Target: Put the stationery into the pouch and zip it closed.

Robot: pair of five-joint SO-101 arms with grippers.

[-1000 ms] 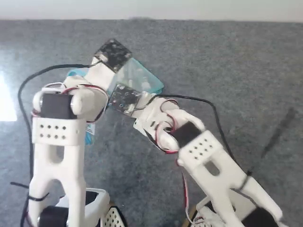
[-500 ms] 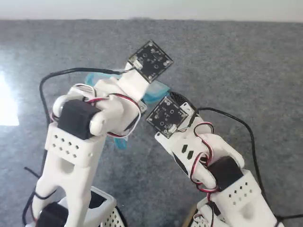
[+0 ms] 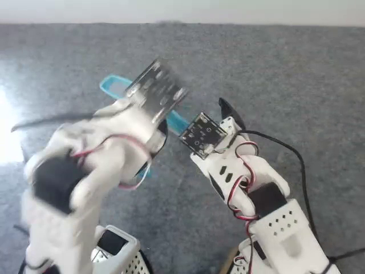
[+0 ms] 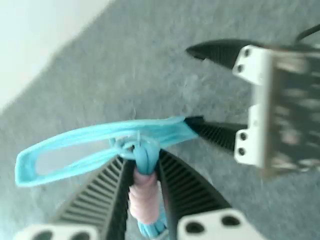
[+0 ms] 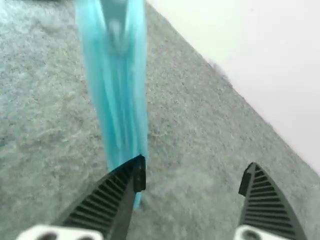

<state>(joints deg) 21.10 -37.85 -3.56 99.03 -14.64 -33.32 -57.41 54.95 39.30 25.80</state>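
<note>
The pouch [image 4: 100, 142] is light blue with clear sides and hangs off the table, seen edge-on. My left gripper [image 4: 142, 160] is shut on its blue zipper edge, and something pale pink [image 4: 142, 197] sits between the fingers below the grip. My right gripper [image 5: 195, 172] is open. One of its fingers [image 5: 120, 192] lies against the pouch's [image 5: 117, 85] end, while the other stands well clear. In the high view the pouch [image 3: 117, 85] sticks out from under the left arm, with the right gripper's black finger [image 3: 228, 109] beside it.
Grey carpet-like table surface [image 3: 285, 74] lies all around, with a white wall edge [image 3: 228, 11] at the back. The right arm's cable [image 3: 296, 165] loops beside the arm.
The left arm has swung up and toward the camera, lifting the pouch off the table. The right arm has drawn back to the right, and its gripper now stands beside the pouch's end.
</note>
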